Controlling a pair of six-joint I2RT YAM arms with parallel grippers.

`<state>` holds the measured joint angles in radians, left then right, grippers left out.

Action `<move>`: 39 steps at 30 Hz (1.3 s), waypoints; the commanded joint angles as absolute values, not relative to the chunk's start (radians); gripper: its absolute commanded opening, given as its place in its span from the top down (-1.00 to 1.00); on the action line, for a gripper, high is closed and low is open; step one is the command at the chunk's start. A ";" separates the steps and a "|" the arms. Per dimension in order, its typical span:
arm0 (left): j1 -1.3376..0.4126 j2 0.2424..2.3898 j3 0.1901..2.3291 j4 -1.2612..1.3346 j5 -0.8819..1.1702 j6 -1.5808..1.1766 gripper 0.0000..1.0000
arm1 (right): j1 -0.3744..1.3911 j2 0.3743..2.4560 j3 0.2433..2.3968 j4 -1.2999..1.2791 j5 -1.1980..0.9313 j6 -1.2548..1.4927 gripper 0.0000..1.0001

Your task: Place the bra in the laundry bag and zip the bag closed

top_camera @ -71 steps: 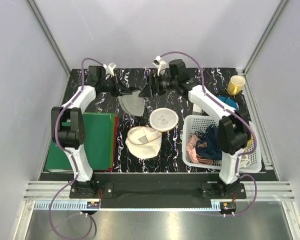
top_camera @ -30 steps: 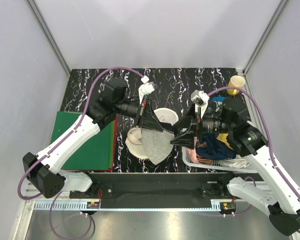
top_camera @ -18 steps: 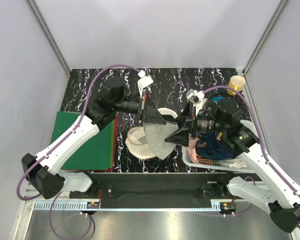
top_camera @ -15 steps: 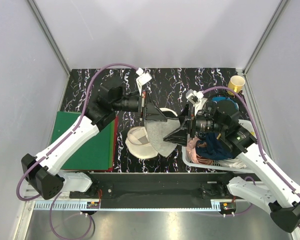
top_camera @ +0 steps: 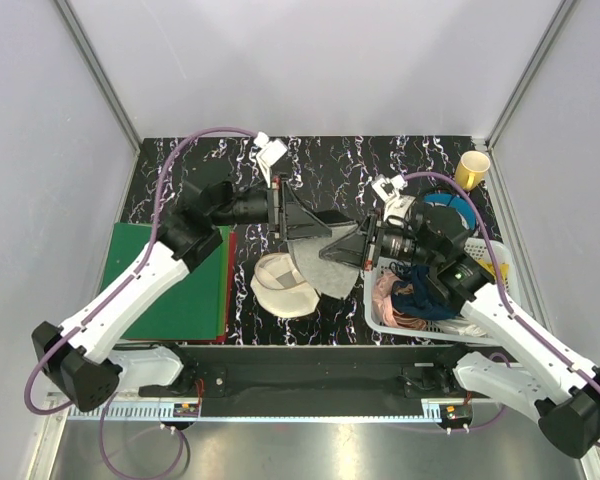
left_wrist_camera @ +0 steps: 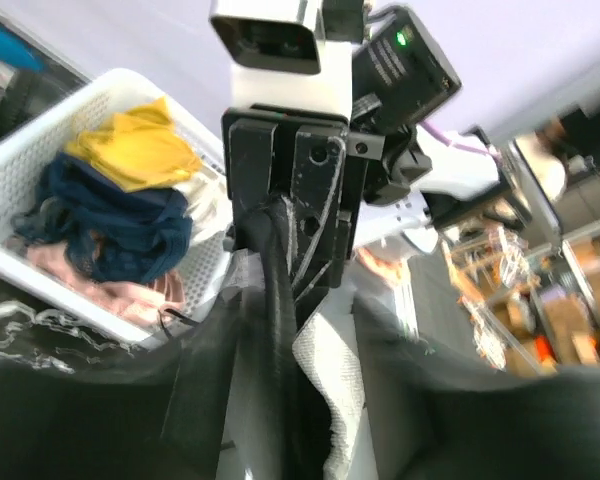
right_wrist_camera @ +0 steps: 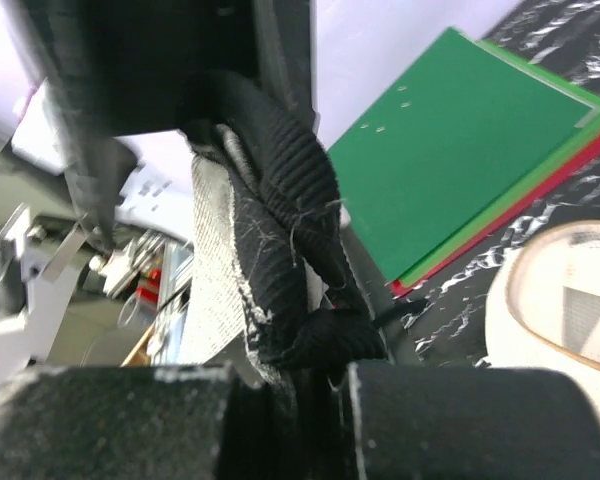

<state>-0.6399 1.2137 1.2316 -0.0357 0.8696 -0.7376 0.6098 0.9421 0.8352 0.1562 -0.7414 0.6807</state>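
Well, we see a black table [top_camera: 430,160] with white squiggles, and plain pale walls [top_camera: 310,70] around it. The laundry bag [top_camera: 278,290] lies open on it. Over the bag hangs the grey bra [top_camera: 325,272]. The right gripper [top_camera: 332,252] pinches its black strap tight. The left gripper [top_camera: 332,222] has its fingers apart.

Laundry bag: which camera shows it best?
Top external: nearly the whole open laundry bag shows, only one side behind the hanging bra. Right wrist catches a good part of it; left wrist shows none of it.
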 commanded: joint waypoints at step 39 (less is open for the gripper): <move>-0.331 1.400 0.718 -0.284 0.130 -1.097 0.23 | 0.640 1.611 1.022 0.433 -0.173 0.917 1.00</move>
